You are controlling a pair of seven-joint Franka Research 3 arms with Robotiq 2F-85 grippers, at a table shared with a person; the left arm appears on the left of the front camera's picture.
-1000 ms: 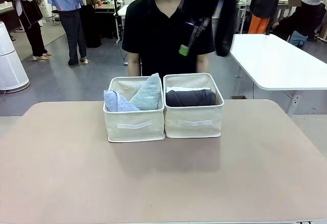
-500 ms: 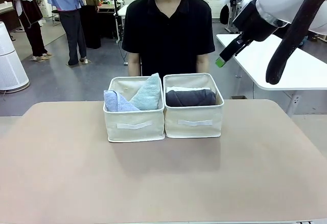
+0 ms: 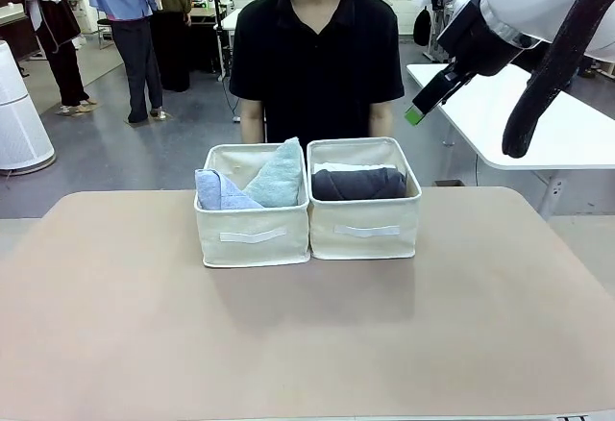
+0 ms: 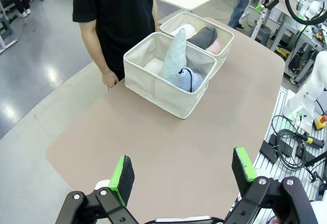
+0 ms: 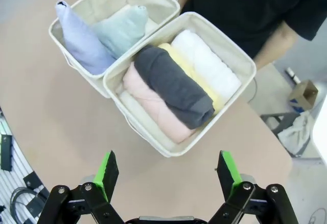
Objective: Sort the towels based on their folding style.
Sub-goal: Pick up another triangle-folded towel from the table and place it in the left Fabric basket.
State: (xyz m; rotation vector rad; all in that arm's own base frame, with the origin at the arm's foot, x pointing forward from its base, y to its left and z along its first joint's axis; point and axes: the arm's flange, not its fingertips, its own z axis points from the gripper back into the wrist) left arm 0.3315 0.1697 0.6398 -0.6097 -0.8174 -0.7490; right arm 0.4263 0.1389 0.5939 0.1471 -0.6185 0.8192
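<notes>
Towels (image 5: pixel 173 88) look sorted: 4 rolls, 2 cones (image 5: pixel 102 40). Both jaws gape empty; lower either arm carelessly and you'll knock a bin (image 3: pixel 365 229).

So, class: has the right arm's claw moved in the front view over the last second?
Yes. The right claw swung from above the person's chest, over the bins, out to the picture's right, near the white side table.
</notes>
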